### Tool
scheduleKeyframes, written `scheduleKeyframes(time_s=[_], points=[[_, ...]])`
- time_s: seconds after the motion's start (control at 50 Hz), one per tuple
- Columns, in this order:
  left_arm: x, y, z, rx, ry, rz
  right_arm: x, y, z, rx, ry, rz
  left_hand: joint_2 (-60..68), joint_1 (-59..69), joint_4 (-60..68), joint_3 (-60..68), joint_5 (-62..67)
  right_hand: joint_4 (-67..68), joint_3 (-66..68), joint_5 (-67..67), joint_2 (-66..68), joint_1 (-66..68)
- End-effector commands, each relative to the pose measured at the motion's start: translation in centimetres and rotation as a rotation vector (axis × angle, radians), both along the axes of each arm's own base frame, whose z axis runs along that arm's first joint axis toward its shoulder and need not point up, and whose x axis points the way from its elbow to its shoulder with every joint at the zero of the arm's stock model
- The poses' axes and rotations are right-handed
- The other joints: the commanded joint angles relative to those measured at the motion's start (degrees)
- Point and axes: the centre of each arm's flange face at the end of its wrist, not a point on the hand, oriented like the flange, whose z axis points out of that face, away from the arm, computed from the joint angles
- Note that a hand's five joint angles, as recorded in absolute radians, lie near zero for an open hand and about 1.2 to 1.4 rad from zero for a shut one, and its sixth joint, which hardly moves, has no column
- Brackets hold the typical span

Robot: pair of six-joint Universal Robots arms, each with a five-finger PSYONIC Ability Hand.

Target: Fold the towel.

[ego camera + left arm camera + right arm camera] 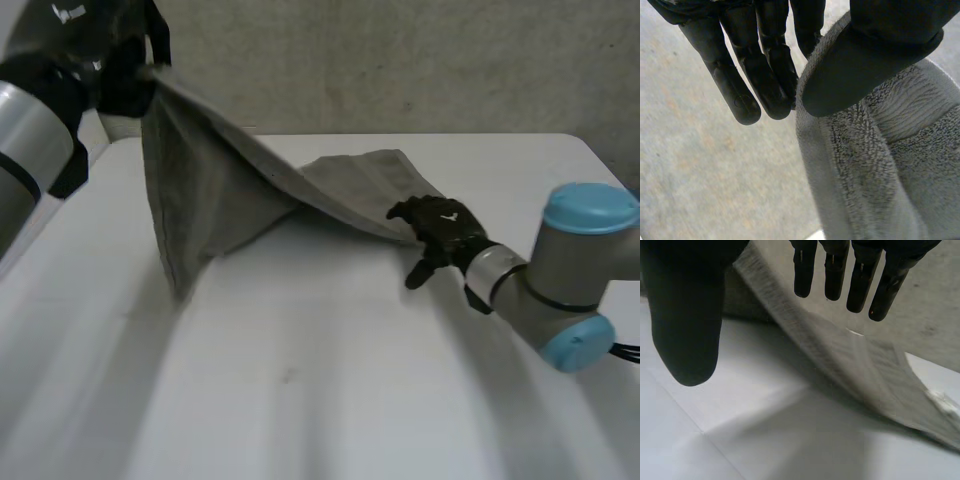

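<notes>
A grey towel (220,180) stretches from a raised corner at the far left down to the white table (330,380) at mid right. My left hand (125,75) holds that raised corner high above the table. In the left wrist view its thumb (875,60) presses the towel's hemmed edge (810,150) against the fingers. My right hand (440,230) moves low at the towel's right end, where the cloth lies on the table. In the right wrist view its fingers (860,275) are straight and stand apart from the thumb (685,315). The towel (865,365) slopes past them, not pinched.
A rough grey wall (400,60) runs behind the table's far edge. Bare white tabletop spreads in front of the towel and under its hanging part. The right arm's blue-capped elbow (585,210) stands at the table's right side.
</notes>
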Motion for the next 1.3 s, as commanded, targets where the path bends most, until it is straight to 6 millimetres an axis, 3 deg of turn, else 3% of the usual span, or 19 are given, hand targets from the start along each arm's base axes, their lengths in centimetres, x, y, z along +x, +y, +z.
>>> scheduleKeyframes(time_s=[0.02, 0.12, 0.22, 0.32, 0.36, 0.46, 0.6, 0.7, 0.74, 0.76, 0.8, 0.86, 0.9, 0.92, 0.96, 1.0, 1.06, 1.18, 1.3], points=[[-0.4, 0.8, 3.3, -0.062, 0.047, 0.003, 3.2, 0.8, -0.3, -0.003, -0.036, -0.012, 10.2, 11.5, 10.2, 10.3, 10.5, -2.0, -1.5, -1.2, -3.7, -1.2], [-0.6, 1.5, 4.5, -0.072, 0.055, -0.007, 3.5, -0.7, -1.5, -0.029, -0.033, -0.073, 10.2, 11.5, 10.2, 10.3, 10.5, 1.4, 1.9, 2.2, -0.4, 2.2], [-0.2, 1.9, 5.1, -0.078, 0.065, 0.003, 3.6, -2.2, -2.7, -0.05, -0.024, -0.119, 10.2, 11.5, 10.2, 10.3, 10.5, 16.5, 17.0, 17.3, 14.8, 17.3], [0.2, 1.7, 4.9, -0.071, 0.065, 0.023, 3.3, -3.5, -2.5, -0.077, -0.024, -0.163, 10.2, 11.5, 10.2, 10.3, 10.5, 40.4, 40.9, 41.2, 38.7, 41.2], [0.7, 1.3, 4.8, -0.064, 0.067, 0.048, 2.6, -4.3, -2.1, -0.085, -0.034, -0.178, 10.2, 11.5, 10.2, 10.3, 10.5, 63.2, 63.6, 63.9, 61.4, 63.9], [1.4, 0.7, 4.4, -0.033, 0.08, 0.073, -0.2, -6.3, -2.0, -0.073, -0.031, -0.217, 10.2, 11.5, 10.2, 10.3, 10.5, 63.2, 63.7, 64.0, 61.5, 64.0], [2.1, -0.1, 4.0, -0.009, 0.107, 0.094, -0.8, -5.7, -1.8, -0.038, -0.048, -0.165, 10.2, 11.5, 10.2, 10.3, 10.5, 63.2, 63.7, 64.0, 61.5, 64.0], [2.4, -0.4, 3.5, 0.009, 0.103, 0.107, -3.5, -6.4, 2.0, -0.095, -0.067, -0.217, 10.2, 11.5, 10.2, 10.3, 10.5, 63.2, 63.7, 64.0, 61.5, 64.0], [2.7, -0.9, 2.6, 0.035, 0.092, 0.121, -5.2, -6.5, 6.0, -0.167, -0.089, -0.248, 10.2, 11.5, 10.2, 10.3, 10.5, 63.2, 63.7, 64.0, 61.5, 64.0], [2.7, -0.9, 2.6, 0.035, 0.092, 0.121, -5.3, -6.5, 6.1, -0.168, -0.089, -0.248, 10.2, 11.5, 10.2, 10.3, 10.5, 63.2, 63.7, 64.0, 61.5, 64.0], [2.9, -1.1, 2.0, 0.051, 0.086, 0.129, -7.5, -6.1, 10.5, -0.252, -0.101, -0.264, 10.2, 11.5, 10.2, 10.3, 10.5, 63.2, 63.7, 64.0, 61.5, 64.0], [3.4, -1.6, 1.1, 0.075, 0.076, 0.151, -8.4, -5.6, 12.7, -0.295, -0.106, -0.262, 10.2, 11.5, 10.2, 10.3, 10.5, 63.2, 63.7, 64.0, 61.5, 64.0], [4.0, -2.3, 0.2, 0.103, 0.067, 0.175, -9.2, -3.8, 16.7, -0.344, -0.1, -0.223, 10.2, 11.5, 10.2, 10.3, 10.5, 63.2, 63.7, 64.0, 61.5, 64.0], [4.0, -2.3, 0.2, 0.103, 0.067, 0.175, -9.2, -3.7, 16.8, -0.344, -0.099, -0.223, 10.2, 11.5, 10.2, 10.3, 10.5, 63.2, 63.7, 64.0, 61.5, 64.0], [4.3, -2.7, -0.5, 0.122, 0.063, 0.19, -9.5, -1.0, 19.9, -0.36, -0.049, -0.159, 10.2, 11.5, 10.2, 10.3, 10.5, 63.2, 63.7, 64.0, 61.5, 64.0], [5.0, -3.4, -1.7, 0.16, 0.05, 0.216, -9.6, 0.4, 21.3, -0.378, -0.01, -0.133, 10.2, 11.5, 10.2, 10.3, 10.5, 63.2, 63.7, 64.0, 61.5, 64.0], [5.8, -4.0, -2.7, 0.189, 0.042, 0.245, -10.1, 2.7, 22.6, -0.395, 0.093, -0.112, 10.2, 11.5, 10.2, 10.3, 10.5, 63.2, 63.7, 64.0, 61.5, 64.0], [6.7, -5.2, -4.7, 0.251, 0.025, 0.283, -10.2, 4.6, 21.5, -0.333, 0.308, -0.068, 10.2, 11.5, 10.2, 10.3, 10.5, 63.2, 63.7, 64.0, 61.5, 64.0], [7.1, -6.1, -8.4, 0.366, -0.015, 0.298, -10.2, 3.9, 17.1, -0.211, 0.609, -0.01, 10.2, 11.5, 10.2, 10.3, 10.5, 63.2, 63.7, 64.0, 61.5, 64.0]])
